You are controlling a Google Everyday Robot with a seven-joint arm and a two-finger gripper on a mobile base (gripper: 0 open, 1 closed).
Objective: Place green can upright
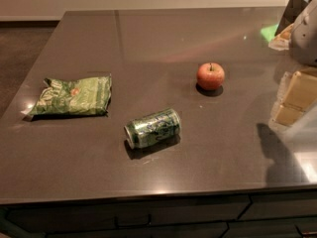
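Observation:
The green can [152, 128] lies on its side on the dark countertop [148, 43], in the front middle. Its silver end points to the front left. It is green with a pale patterned print. My gripper [293, 103] is at the right edge of the view, above the counter's right side. It is well to the right of the can and holds nothing that I can see.
A flat crinkled green snack bag [72, 96] lies to the left of the can. A red apple [210, 76] stands behind the can to the right. The counter's front edge [148, 195] runs below the can. Arm parts [303, 33] fill the top right corner.

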